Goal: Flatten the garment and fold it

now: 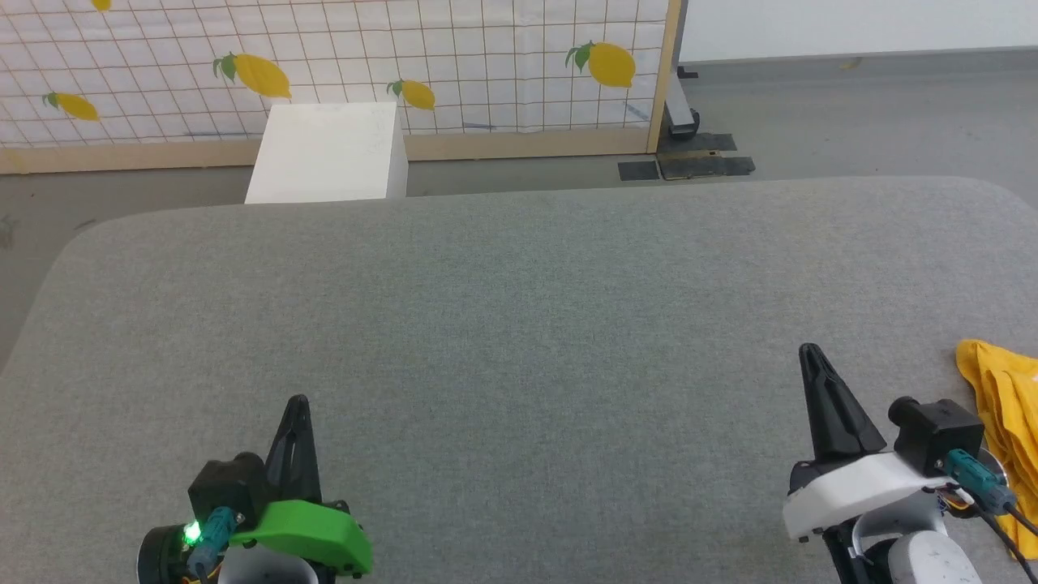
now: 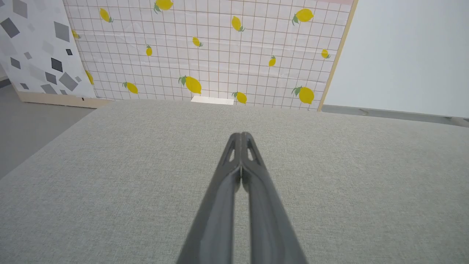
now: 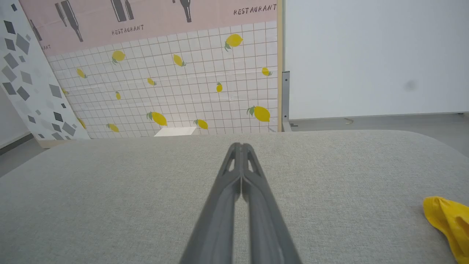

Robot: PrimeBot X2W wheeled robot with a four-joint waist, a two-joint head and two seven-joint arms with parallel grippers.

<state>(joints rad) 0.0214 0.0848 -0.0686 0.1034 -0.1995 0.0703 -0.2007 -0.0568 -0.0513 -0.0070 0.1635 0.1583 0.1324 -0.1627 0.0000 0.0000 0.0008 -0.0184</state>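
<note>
The garment (image 1: 1001, 405) is a bright yellow crumpled heap at the right edge of the grey fabric table (image 1: 519, 324), partly cut off by the frame; in the right wrist view the garment (image 3: 449, 220) lies low on the right. My right gripper (image 1: 809, 354) is shut and empty, hovering left of the garment and apart from it; its fingers (image 3: 241, 146) press together. My left gripper (image 1: 298, 403) stands at the lower left, shut on nothing, its fingertips (image 2: 241, 136) closed over bare table.
A white box (image 1: 328, 152) stands on the floor beyond the table's far edge. Behind it is a lemon-print tiled panel (image 1: 454, 57) with a wooden frame. Grey floor (image 1: 851, 113) runs past the far right corner.
</note>
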